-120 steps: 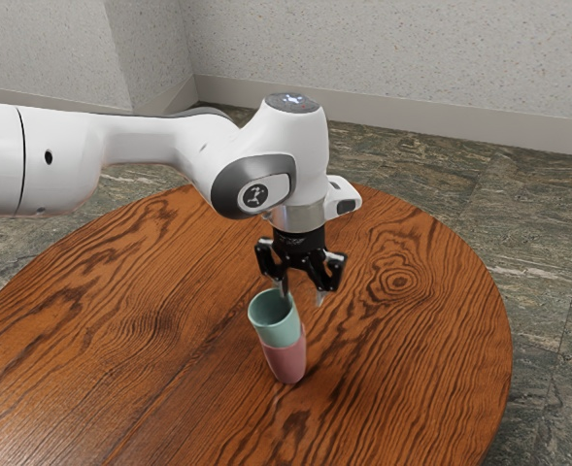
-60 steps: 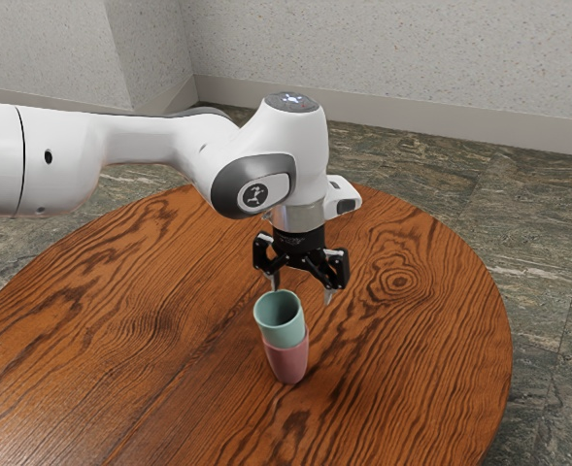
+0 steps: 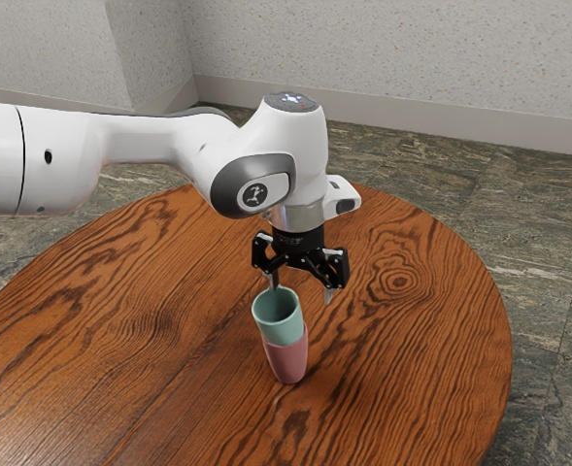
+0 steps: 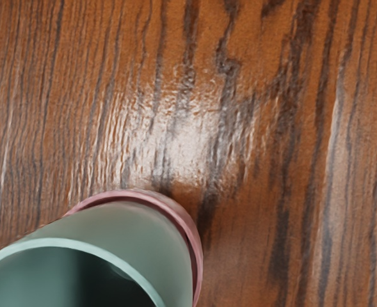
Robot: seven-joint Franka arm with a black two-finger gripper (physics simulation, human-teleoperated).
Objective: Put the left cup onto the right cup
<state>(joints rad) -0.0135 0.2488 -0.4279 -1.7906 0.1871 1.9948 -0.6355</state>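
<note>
Gripper (image 3: 297, 291) was spread wide just above teal cup (image 3: 278, 316), nested in pink cup (image 3: 287, 361). I judged it light, rigid, slick; pinch 1 rim wall.

The teal cup (image 3: 277, 316) sits nested in the pink cup (image 3: 287, 362), mouth up, leaning slightly toward the exterior view's left. The pink cup stands mid-worktop (image 3: 120, 320).

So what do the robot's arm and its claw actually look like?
The arm is thick, rounded and glossy white, built from tube-like sections. Its last big joint has a grey cap with a small white mark on its side, and a dark grey disc on top. The gripper is black, with two short fingers.
</note>
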